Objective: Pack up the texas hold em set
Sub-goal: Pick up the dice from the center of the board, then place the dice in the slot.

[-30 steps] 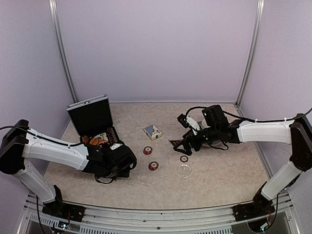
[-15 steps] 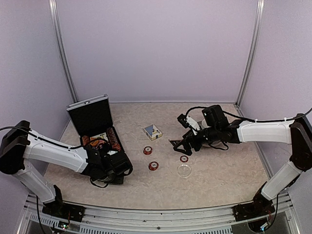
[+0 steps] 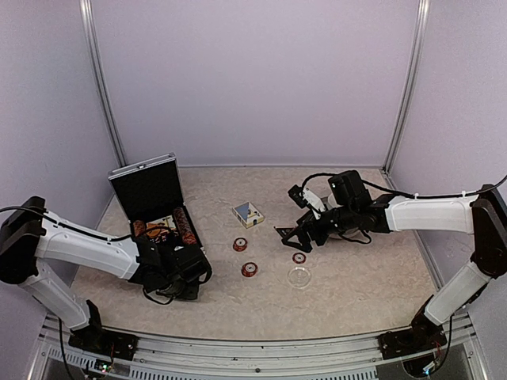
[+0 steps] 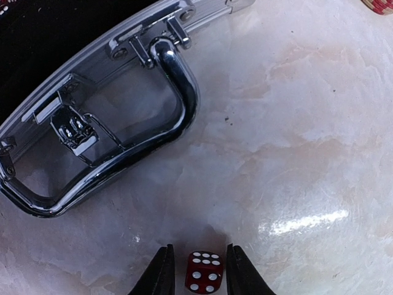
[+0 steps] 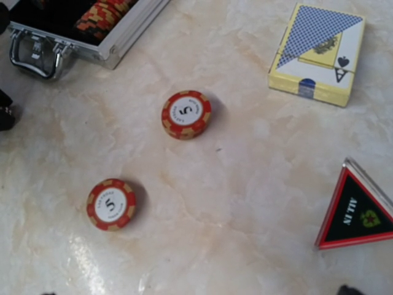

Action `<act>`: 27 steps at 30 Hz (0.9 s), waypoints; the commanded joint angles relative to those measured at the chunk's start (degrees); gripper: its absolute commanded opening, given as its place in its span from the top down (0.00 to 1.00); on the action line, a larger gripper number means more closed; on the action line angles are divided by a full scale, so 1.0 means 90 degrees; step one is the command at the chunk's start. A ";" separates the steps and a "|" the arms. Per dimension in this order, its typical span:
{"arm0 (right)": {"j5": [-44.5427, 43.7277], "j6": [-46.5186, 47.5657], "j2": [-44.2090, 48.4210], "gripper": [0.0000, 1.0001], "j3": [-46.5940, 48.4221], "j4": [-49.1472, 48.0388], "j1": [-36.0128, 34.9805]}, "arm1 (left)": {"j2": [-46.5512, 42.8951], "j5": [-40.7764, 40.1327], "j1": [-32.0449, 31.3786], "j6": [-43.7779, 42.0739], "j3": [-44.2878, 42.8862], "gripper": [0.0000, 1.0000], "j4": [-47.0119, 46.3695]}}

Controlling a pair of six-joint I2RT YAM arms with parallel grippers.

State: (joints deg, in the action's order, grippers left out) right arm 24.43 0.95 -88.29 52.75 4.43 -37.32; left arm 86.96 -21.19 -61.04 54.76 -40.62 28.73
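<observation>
Briefcase (image 3: 158, 207): open at the bench's left edge, lid up, handle (image 4: 123, 141) toward the near edge.
Right pincer (image 3: 295, 237): spread wide, empty, mid-bench.
Left pincer (image 4: 199, 253): your nearer arm. Jaws narrow, straddling the die; contact unclear.
Die (image 4: 204, 272): squarely between the jaws, just clear of the handle.
Hidden: from above, the wrist covers the die.

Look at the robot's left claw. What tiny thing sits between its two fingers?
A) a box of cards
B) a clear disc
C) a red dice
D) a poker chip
C: the left wrist view shows the red dice, white dots up, lying on the table right between the fingers of the left gripper, just in front of the silver case's handle.
</observation>
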 commanded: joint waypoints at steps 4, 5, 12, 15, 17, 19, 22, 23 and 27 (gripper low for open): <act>0.0040 -0.0018 -0.0053 0.01 0.0013 0.0014 0.0026 | -0.0001 0.0016 0.0047 -0.0039 -0.0012 0.77 0.0049; 0.0040 -0.0018 -0.0053 0.01 0.0016 0.0015 0.0029 | -0.0008 0.0003 0.0044 -0.0040 -0.0031 0.78 0.0068; 0.0050 -0.0018 -0.0071 0.01 0.0015 0.0009 0.0028 | -0.0141 -0.0233 0.0036 -0.0049 -0.0381 0.86 0.0383; 0.0057 -0.0025 -0.0066 0.01 0.0015 0.0013 0.0026 | -0.0318 -0.0509 0.0051 -0.0015 -0.0598 0.87 0.0559; 0.0069 -0.0027 -0.0063 0.01 0.0020 0.0009 0.0026 | -0.0446 -0.0728 0.0084 0.0032 -0.0636 0.88 0.0549; 0.0056 -0.0022 -0.0045 0.01 0.0020 0.0015 0.0026 | -0.0545 -0.0857 0.0180 0.0044 -0.0633 0.88 0.0466; 0.0050 -0.0028 -0.0019 0.01 0.0013 0.0016 0.0026 | -0.0644 -0.1058 0.0447 -0.0014 -0.0650 0.88 0.0356; 0.0050 -0.0028 -0.0015 0.01 0.0011 0.0016 0.0027 | -0.0669 -0.1130 0.0533 -0.0056 -0.0656 0.88 0.0303; 0.0059 -0.0028 -0.0004 0.01 0.0003 0.0016 0.0026 | -0.0843 -0.1324 0.0945 -0.0271 -0.0577 0.87 -0.0069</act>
State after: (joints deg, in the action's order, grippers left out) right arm 24.45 0.95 -88.29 52.75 4.43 -37.32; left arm 81.43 -29.19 -55.55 54.26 -45.36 31.31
